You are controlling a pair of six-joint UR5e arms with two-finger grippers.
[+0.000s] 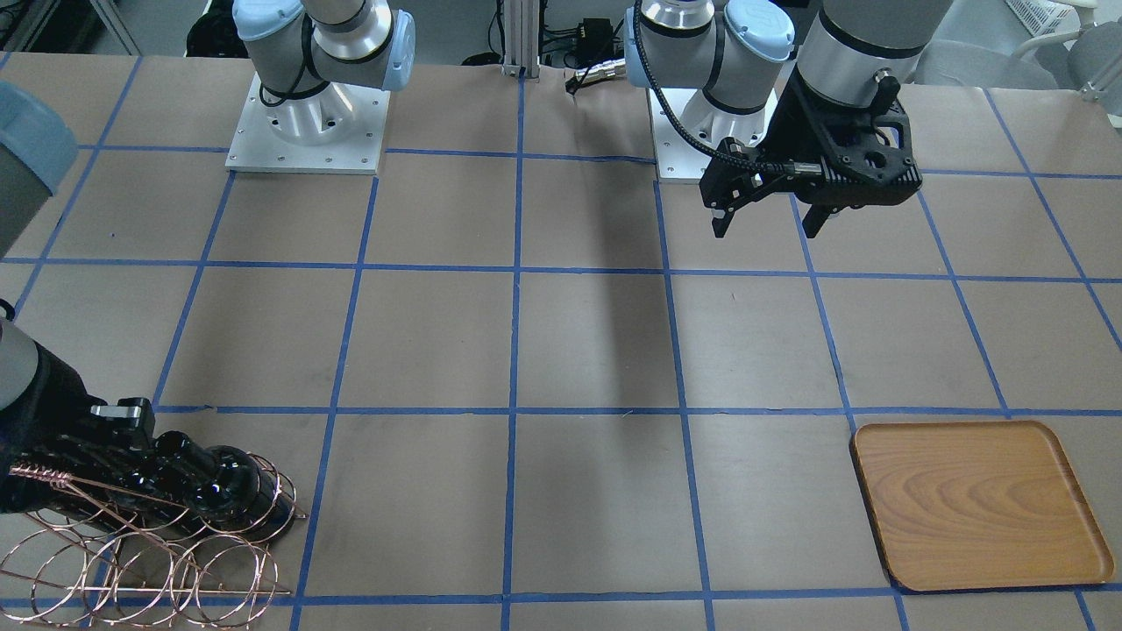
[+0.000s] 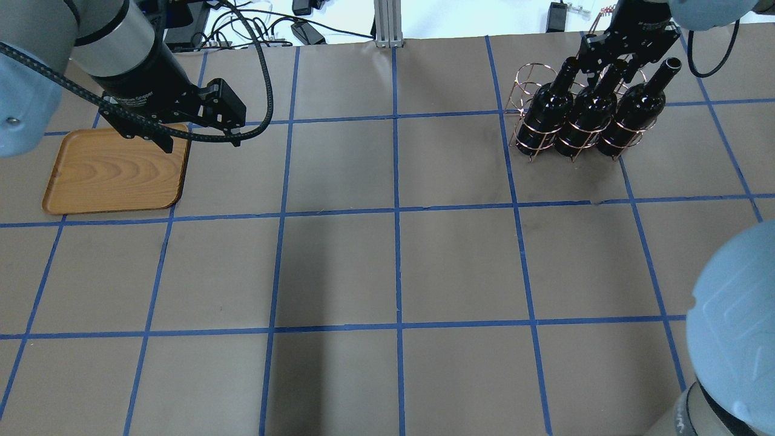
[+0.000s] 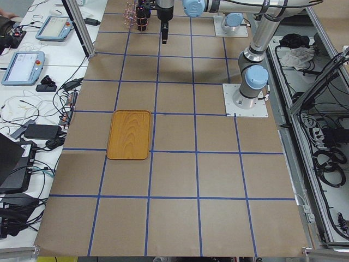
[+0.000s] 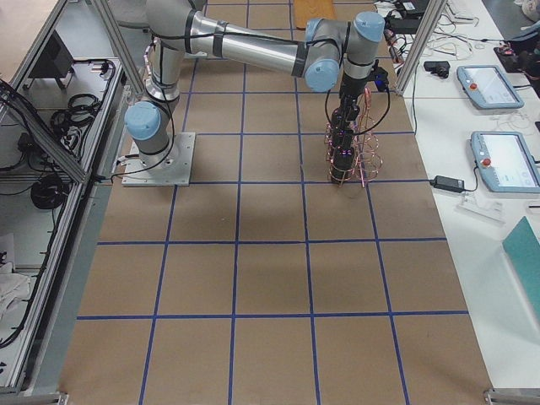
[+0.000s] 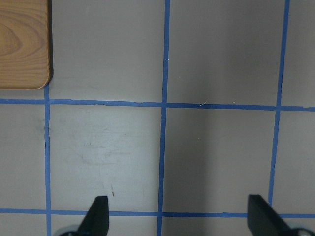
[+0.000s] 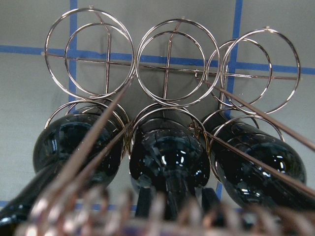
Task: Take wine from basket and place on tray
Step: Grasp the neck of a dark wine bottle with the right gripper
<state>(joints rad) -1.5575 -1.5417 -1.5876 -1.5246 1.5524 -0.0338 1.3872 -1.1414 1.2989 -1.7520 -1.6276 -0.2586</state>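
The right jaws come down over the neck of the middle bottle [image 2: 587, 115], one dark finger [image 6: 143, 209] on each side of it. The coiled wire handle [image 6: 88, 209] blurs the wrist view there, so I cannot tell whether they clamp the glass or only straddle it. That bottle stands neck-up in the copper wire basket [image 6: 169, 60], in the row of rings nearer the robot. Another dark bottle stands close on either side, the left one [image 2: 545, 112] and the right one [image 2: 633, 112], whose open mouth shows beside the right arm [image 2: 633, 27]. The basket sits on the desk [image 2: 393, 266] at the robot's right, toward the far edge. The left jaws are spread wide and hold nothing. Their two fingertips [image 5: 97, 216] show at the bottom of the wrist view, over bare brown paper and blue tape lines [image 5: 162, 104]. They hang above the desk well away from the wooden tray [image 1: 977, 504], not touching it. The tray lies flat at the robot's left, well apart from the basket, with the middle of the desk between them.
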